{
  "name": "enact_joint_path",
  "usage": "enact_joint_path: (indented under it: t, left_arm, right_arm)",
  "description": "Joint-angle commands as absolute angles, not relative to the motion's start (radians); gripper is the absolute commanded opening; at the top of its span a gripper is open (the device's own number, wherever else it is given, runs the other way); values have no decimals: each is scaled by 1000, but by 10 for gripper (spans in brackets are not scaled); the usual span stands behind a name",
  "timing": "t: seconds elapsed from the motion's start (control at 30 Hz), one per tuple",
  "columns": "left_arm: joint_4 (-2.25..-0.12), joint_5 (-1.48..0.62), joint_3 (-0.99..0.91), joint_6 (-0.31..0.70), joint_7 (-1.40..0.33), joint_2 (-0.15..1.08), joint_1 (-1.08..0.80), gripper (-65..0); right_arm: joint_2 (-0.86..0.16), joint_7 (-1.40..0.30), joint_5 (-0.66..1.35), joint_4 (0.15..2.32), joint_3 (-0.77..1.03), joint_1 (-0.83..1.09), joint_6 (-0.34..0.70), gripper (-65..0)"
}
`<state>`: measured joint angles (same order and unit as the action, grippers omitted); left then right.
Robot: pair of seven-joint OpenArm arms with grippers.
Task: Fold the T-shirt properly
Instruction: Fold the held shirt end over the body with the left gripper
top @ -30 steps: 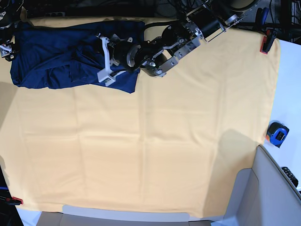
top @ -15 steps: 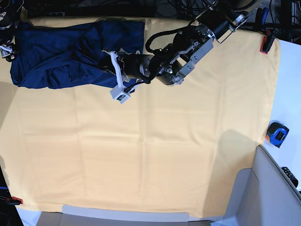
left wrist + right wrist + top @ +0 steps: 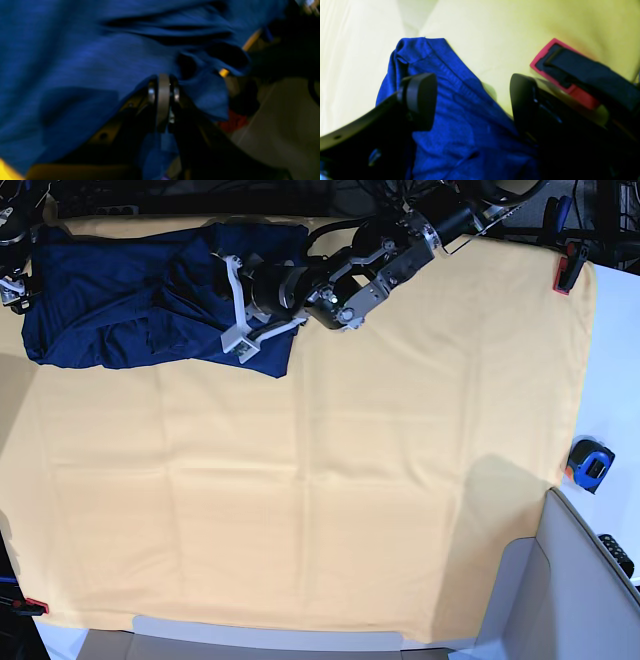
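Observation:
The dark navy T-shirt (image 3: 120, 290) lies crumpled at the far left of the yellow-orange cloth. My left arm reaches in from the back right, and my left gripper (image 3: 235, 310) hovers above the shirt's right part. In the left wrist view the left gripper (image 3: 163, 82) is shut, with folds of the T-shirt (image 3: 75, 62) below its tips. My right gripper (image 3: 12, 285) is at the shirt's left end. In the right wrist view the right gripper (image 3: 472, 100) stands open, its black fingers (image 3: 420, 100) on either side of a hem of the T-shirt (image 3: 460, 120).
The yellow-orange table cloth (image 3: 350, 480) covers most of the table. Red clamps (image 3: 563, 280) (image 3: 35, 607) (image 3: 560, 75) hold its edges. A blue and orange tape measure (image 3: 590, 463) lies on the white surface at the right. A grey panel (image 3: 560, 580) stands at the front right.
My left gripper swung out toward the front, then came back over the shirt. The shirt's lower right corner shows again. The right arm has not moved.

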<state>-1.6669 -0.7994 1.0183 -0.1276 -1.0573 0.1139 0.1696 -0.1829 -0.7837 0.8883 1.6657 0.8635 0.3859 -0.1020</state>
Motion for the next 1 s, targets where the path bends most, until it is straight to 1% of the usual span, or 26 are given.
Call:
enact_joint_path:
  t: [0.0, 0.13, 0.17, 0.2, 0.33, 0.4, 0.47, 0.53, 0.57, 0.7, 0.77, 0.97]
  left_arm:
    - [-1692, -812, 1032, -119, -1050, 96, 180, -647]
    - [-1725, -817, 1044, -114, -1050, 96, 182, -647]
    - [-1738, -817, 1047, -101, -1049, 96, 183, -647]
    - [-1751, -817, 1047, -65, -1049, 96, 183, -647]
    - [-1788, -817, 1043, 143, -1036, 99, 194, -647]
    - [-1788, -817, 1043, 205, -1010, 99, 194, -648]
    - [-1788, -816, 1032, 237, -989, 104, 193, -648]
    - [-1785, -811, 983, 225, -983, 113, 188, -647]
    - [-1785, -811, 951, 194, -981, 114, 185, -647]
    - [-1771, -786, 875, -22, -995, 139, 188, -647]
    - [-1765, -753, 878, -93, -995, 145, 194, -646]
    - [-1693, -713, 877, -110, -997, 145, 194, -646]
  right_arm:
    - [-202, -765, 891, 1679, 857, 387, -94, -211]
    - [-202, -765, 891, 1679, 835, 387, -94, -211]
    - [-202, -765, 891, 1679, 834, 387, -94, -211]
    - [-202, -765, 891, 1679, 832, 386, -94, -211]
    - [-202, -763, 891, 1679, 828, 386, -94, -211]
    - [-202, -763, 891, 1679, 828, 384, -94, -211]
    - [-202, -763, 891, 1679, 828, 384, -94, -211]
    - [-203, -763, 891, 1679, 828, 384, -94, -211]
    - [-203, -763, 891, 1679, 828, 384, -94, -211]
    - [-203, -763, 891, 1679, 828, 386, -94, -211]
    - [-203, -763, 891, 1679, 828, 386, -94, -211]
    - [-203, -763, 891, 1679, 828, 386, -94, -211]
